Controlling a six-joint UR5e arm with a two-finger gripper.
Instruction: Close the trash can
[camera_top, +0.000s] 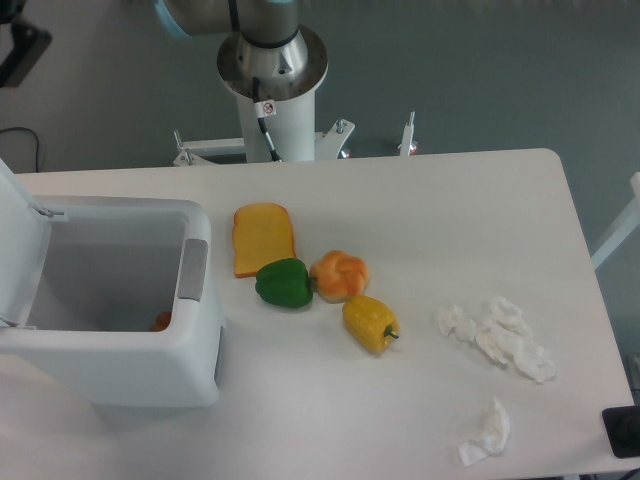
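Your gripper (18, 45) is sitting at the far left edge, jaw state unclear; the trash can (110, 370) is standing open.

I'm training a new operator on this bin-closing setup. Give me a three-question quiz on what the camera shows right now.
1. True or false: the trash can has its lid down.
2. Which item touches the green pepper? A) the toast slice B) the crumpled tissue C) the black thing at the lower right corner
3. Fill in: the gripper is at the top ____ edge of the view, mostly cut off, so its jaws cannot be judged.

Key:
1. False; the lid stands up at the left side and the bin is open, with an orange item inside.
2. A
3. left
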